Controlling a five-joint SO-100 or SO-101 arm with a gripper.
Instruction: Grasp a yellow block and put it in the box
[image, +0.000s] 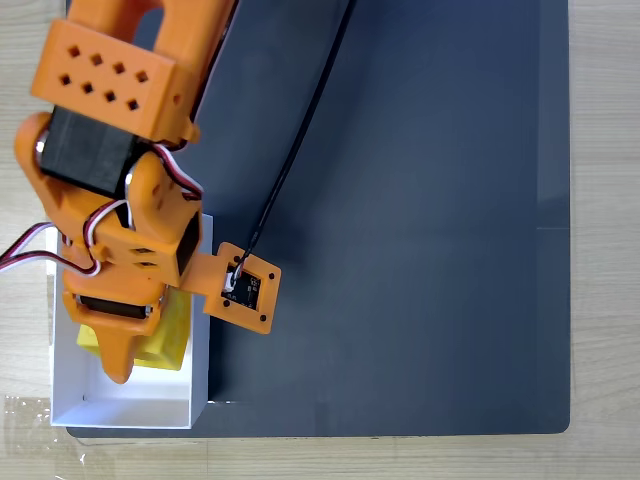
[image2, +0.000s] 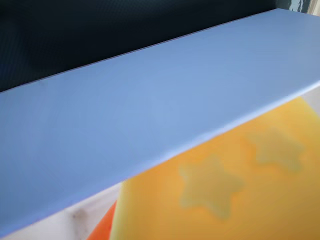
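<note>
Up close in the wrist view, the box wall runs slantwise across the picture as a broad pale band, looking bluish here. Just below that wall sits the yellow block, its face marked with two faint star shapes, blurred by nearness. A sliver of orange shows at the block's lower left edge, and dark mat lies beyond the wall's far edge.

From the fixed view looking down, the white box stands at the lower left corner of the dark mat, partly overhanging onto the pale wooden table. The orange gripper reaches down inside the box, its tip pointing toward the box's near wall. The yellow block lies inside the box, against the gripper's side and close to the box's right wall. The gripper is opening around the block, releasing it. An orange camera mount juts over the box's right wall, with a black cable running up from it across the mat.
</note>
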